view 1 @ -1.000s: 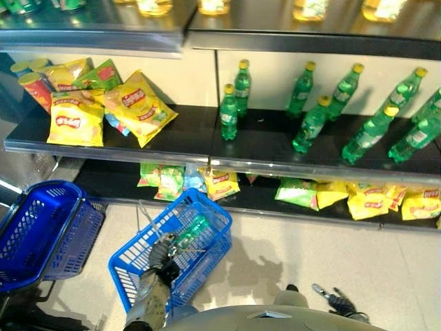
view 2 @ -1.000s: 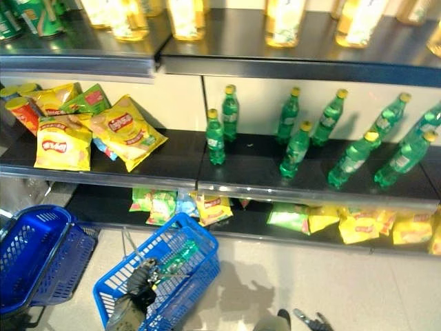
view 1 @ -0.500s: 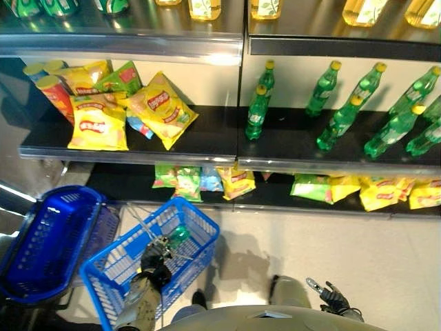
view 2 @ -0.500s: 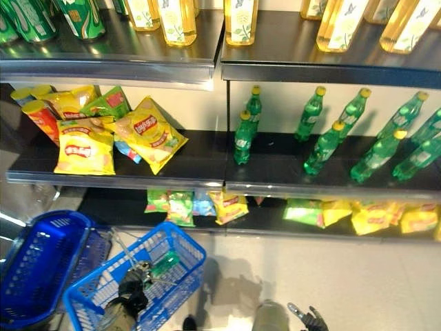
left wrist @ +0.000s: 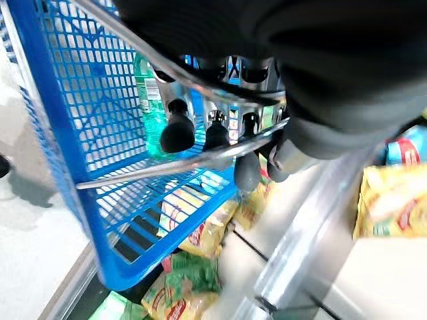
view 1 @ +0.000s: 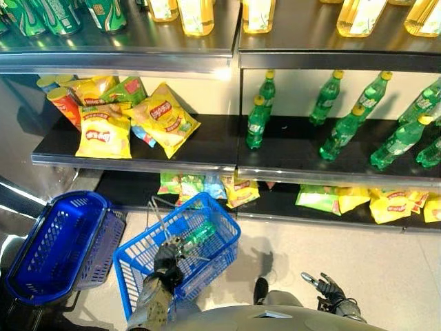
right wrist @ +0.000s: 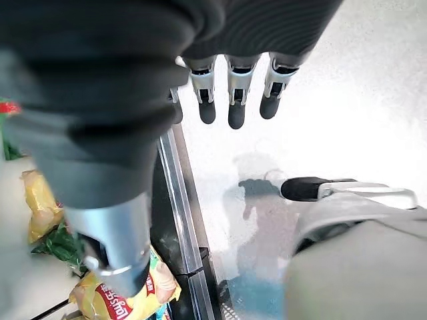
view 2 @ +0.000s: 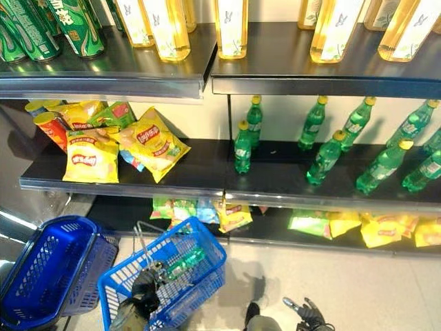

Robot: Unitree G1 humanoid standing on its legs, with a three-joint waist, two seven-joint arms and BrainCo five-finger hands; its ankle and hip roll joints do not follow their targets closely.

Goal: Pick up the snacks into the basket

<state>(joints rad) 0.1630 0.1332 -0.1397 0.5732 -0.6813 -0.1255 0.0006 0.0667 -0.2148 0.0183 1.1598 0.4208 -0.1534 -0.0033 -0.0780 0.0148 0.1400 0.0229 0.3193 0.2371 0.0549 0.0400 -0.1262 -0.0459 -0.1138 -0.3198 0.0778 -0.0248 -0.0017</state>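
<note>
Shelves [view 1: 138, 155] of snacks [view 1: 103, 131] and bottles [view 1: 331, 134] edge a pale floor [view 1: 386, 262] with open room, where the left hand [view 1: 167, 256] clamps the wire handle [left wrist: 167, 167] of the blue basket [view 1: 138, 258] and the right hand [view 1: 324, 286] hangs relaxed.

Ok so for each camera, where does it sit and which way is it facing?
Left and right eye views: on the head, looking down at the shelves, the blue basket, the left hand and the right hand.
Left wrist view: along curled fingers on the wire handle.
Right wrist view: along straight fingers to the floor.
Shared: basket, green bottle.
</note>
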